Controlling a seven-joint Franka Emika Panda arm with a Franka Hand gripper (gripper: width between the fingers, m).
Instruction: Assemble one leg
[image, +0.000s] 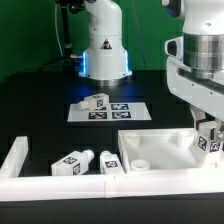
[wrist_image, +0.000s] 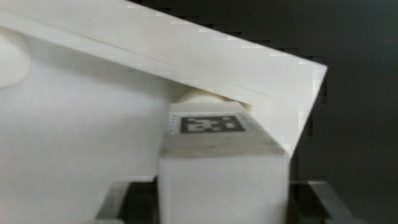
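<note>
My gripper (image: 206, 128) is shut on a white leg (image: 211, 141) with black-and-white tags. It holds the leg upright at the corner of the large white panel (image: 160, 150) on the exterior view's right. In the wrist view the leg (wrist_image: 222, 160) shows a tag on its side and stands between the dark fingers (wrist_image: 139, 203), pressed up against the panel's corner (wrist_image: 125, 90). Whether the leg's far end is in a socket is hidden. A round socket (image: 141, 164) shows at the panel's near corner.
The marker board (image: 125, 111) lies mid-table with another leg (image: 97, 102) on it. Two more legs (image: 72, 162) (image: 110, 160) lie at the front, beside the panel. A white L-shaped rail (image: 17, 160) runs along the front and the exterior view's left. The robot base (image: 103, 50) stands behind.
</note>
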